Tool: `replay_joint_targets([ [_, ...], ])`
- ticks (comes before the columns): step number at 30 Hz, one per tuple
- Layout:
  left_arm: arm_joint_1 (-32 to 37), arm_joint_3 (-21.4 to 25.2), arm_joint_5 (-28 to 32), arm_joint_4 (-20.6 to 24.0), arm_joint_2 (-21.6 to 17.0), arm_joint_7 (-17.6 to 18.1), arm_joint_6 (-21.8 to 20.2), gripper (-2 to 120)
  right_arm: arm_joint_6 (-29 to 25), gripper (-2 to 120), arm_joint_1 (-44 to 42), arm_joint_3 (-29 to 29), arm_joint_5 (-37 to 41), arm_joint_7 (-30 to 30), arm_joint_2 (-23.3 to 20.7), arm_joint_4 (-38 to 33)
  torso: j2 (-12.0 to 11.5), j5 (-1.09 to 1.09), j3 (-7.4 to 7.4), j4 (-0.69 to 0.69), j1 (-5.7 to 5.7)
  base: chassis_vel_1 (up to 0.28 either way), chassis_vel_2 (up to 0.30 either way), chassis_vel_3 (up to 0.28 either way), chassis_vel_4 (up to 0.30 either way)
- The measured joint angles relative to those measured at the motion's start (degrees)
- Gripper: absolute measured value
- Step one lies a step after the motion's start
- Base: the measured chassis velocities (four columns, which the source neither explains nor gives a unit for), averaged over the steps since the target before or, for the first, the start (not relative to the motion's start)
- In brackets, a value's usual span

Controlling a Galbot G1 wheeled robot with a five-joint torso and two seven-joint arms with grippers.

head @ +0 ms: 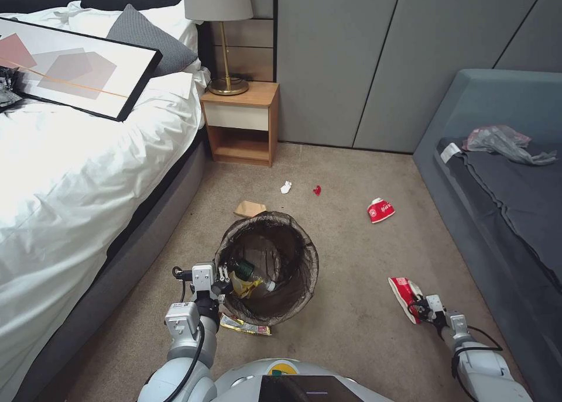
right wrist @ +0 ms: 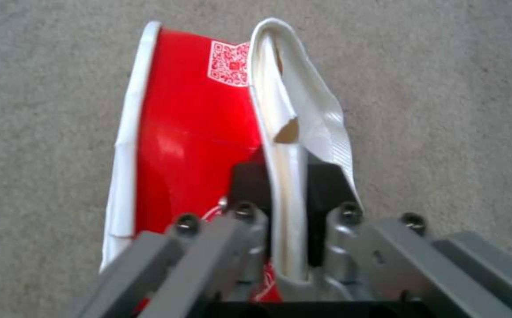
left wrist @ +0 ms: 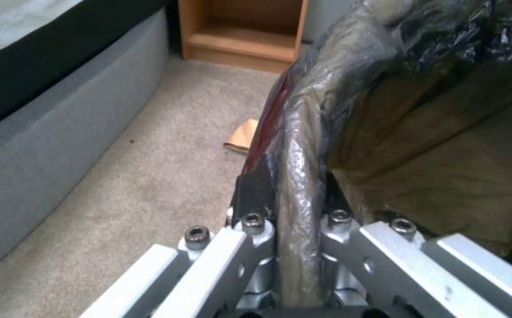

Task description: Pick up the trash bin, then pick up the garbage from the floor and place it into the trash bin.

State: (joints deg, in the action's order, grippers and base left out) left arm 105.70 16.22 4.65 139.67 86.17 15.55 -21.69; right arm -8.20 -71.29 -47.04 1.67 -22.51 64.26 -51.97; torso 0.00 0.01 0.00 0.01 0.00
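The bin stood on the carpet in the middle of the room, and I took it as my marker for everything else. The left gripper was at the bin's near-left rim, its fingers closed down tight on the liner-wrapped edge, one inside and one outside, so it had the bin firmly in hand. Inside the bin lay a bottle and a yellow wrapper. Off to the bin's right, well apart from it, the right gripper had pinched shut on the white wall of a crushed red cup, low over the carpet; whether the cup was clear of the floor I could not tell. So the collecting step was in hand, to my eye: bin held, one piece gripped and not yet dropped in. The next move called for carrying that cup across to the bin's open mouth, keeping it above the rim and letting go only once over the liner. More was left: a second cup beyond the bin to the right, a white scrap and a red scrap behind it, a brown bag just at its far rim, and a gold wrapper against its near side.
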Motion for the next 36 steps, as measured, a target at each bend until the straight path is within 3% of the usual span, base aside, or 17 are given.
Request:
replay_joint_targets([
  [1,-0.04,-0.03,0.02,0.0,0.0,0.0,0.02,2,-0.02,0,-0.1,-0.02,0.01,0.0,0.19,-0.1,0.0,0.0,0.0,0.0,0.0,0.0,0.0,0.0,0.0],
  [13,-0.18,0.04,0.11,-0.02,-0.02,0.02,0.08,2,-0.33,0,0.02,0.09,0.0,0.33,0.79,-0.2,0.0,-0.01,0.0,-0.02,0.0,0.0,0.0,0.0,0.0],
  [21,-0.34,0.06,0.16,-0.19,0.05,0.03,0.11,2,-1.15,0,-0.81,0.8,2.18,4.39,1.2,-3.66,0.0,0.05,0.01,0.0,0.0,0.0,0.0,0.0,0.0],
  [22,-0.44,0.07,0.18,-0.42,0.09,0.03,0.12,2,-3.03,0,-2.43,1.01,5.19,5.54,1.86,-9.03,0.0,0.04,0.01,0.01,0.0,0.0,0.0,0.0,0.0],
  [24,-0.45,0.09,0.18,-0.52,0.08,0.03,0.12,2,-3.71,0,-2.96,1.09,6.08,5.7,2.05,-10.89,0.0,0.03,0.01,-0.01,0.0,0.0,0.0,0.0,0.0],
  [26,-0.52,-0.01,0.16,-0.97,0.1,0.03,0.13,2,-8.22,0,-4.96,2.01,11.1,5.31,2.82,-19.23,0.0,0.0,0.01,-0.02,0.0,0.0,0.0,0.0,0.0],
  [27,-0.52,-0.01,0.16,-0.97,0.1,0.03,0.13,2,-8.22,0,-4.96,2.01,11.1,5.31,2.82,-19.23,0.0,0.0,0.01,-0.02,0.0,0.0,0.0,0.0,0.0],
  [29,-0.56,-0.28,0.06,-1.19,0.13,0.0,0.13,2,-12.47,0,-6.69,3.04,15.83,3.59,3.6,-27.83,0.0,-0.01,0.01,0.02,0.0,0.0,0.0,0.0,0.0],
  [30,-0.54,-0.3,-0.04,-1.26,0.14,-0.01,0.14,2,-13.46,0,-8.49,3.8,18.98,2.47,3.93,-35.62,0.0,0.0,0.01,0.01,0.0,0.0,0.0,0.0,0.0],
  [31,-0.54,-0.3,-0.04,-1.26,0.14,-0.01,0.14,2,-13.46,0,-8.49,3.8,18.98,2.47,3.93,-35.62,0.0,0.0,0.01,0.01,0.0,0.0,0.0,0.0,0.0],
  [34,-0.5,-0.35,-0.08,-1.61,0.14,-0.1,0.14,2,-13.59,0,-11.05,5.5,22.97,0.27,4.15,-50.9,0.0,-0.04,0.0,-0.01,0.0,0.0,0.0,0.0,0.0],
  [36,-0.5,-0.37,-0.07,-1.72,0.13,-0.12,0.14,2,-13.47,0,-11.6,6.18,23.78,-0.2,4.09,-54.23,0.0,-0.05,0.0,0.0,0.0,0.0,0.0,0.0,0.0],
])
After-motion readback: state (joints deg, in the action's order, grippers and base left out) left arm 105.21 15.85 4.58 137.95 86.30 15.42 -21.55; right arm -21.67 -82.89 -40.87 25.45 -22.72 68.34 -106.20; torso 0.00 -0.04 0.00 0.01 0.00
